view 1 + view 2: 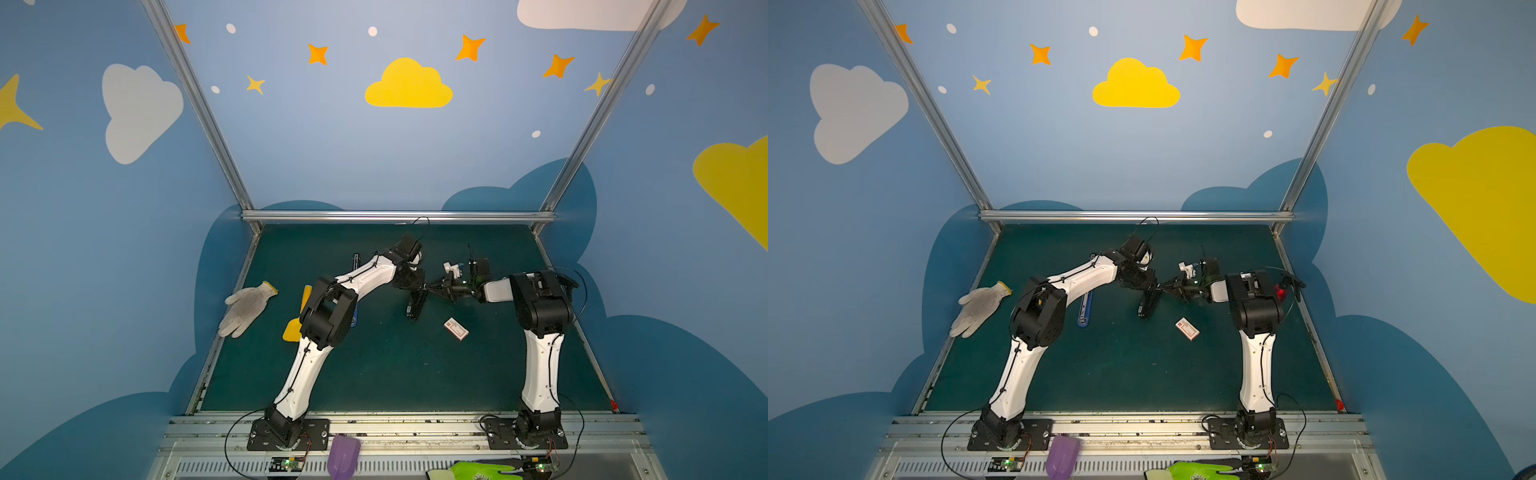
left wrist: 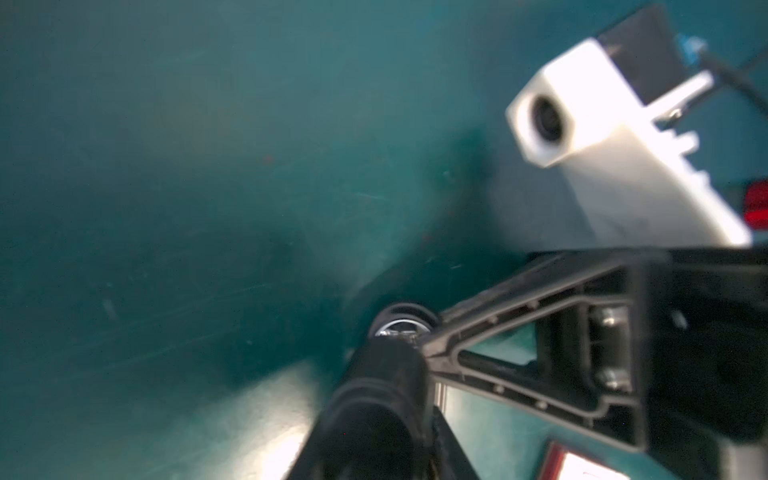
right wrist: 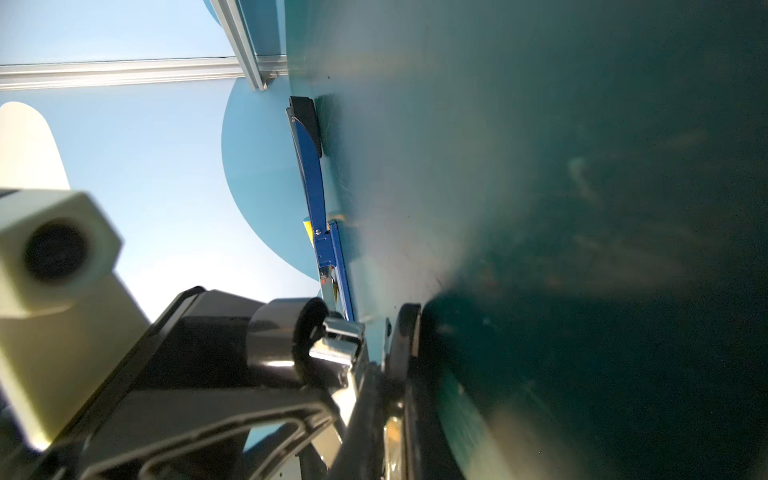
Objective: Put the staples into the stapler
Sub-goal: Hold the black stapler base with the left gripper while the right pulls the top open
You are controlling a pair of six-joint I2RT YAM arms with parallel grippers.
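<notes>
The strip [image 3: 337, 343] sat up off the worktop [image 1: 374, 374] in mid-scene. It was a short, shiny channel of bright metal at the tip of the right gripper [image 1: 432, 287], whose jaws were pinched almost together on it. The left gripper [image 1: 419, 286] met it tip to tip, with one rounded black finger [image 3: 307, 332] against the strip's end. We could not tell how far apart its jaws stood.

We judged the strip light and stiff along its length, but brittle and slick. It seemed apt to break into pieces if bent, so it wanted a gentle pinch on its flat sides.

The box [image 1: 456, 328], white card with a red mark, lay flat on the worktop, near the grippers but apart from them. The stapler [image 1: 1084, 309], blue painted metal with a black end, lay opened out long and flat beside the left arm [image 1: 1021, 374], well apart from the strip. Its bright channel showed in the right wrist view. The worktop was dull dark-green matting, faintly scuffed.
</notes>
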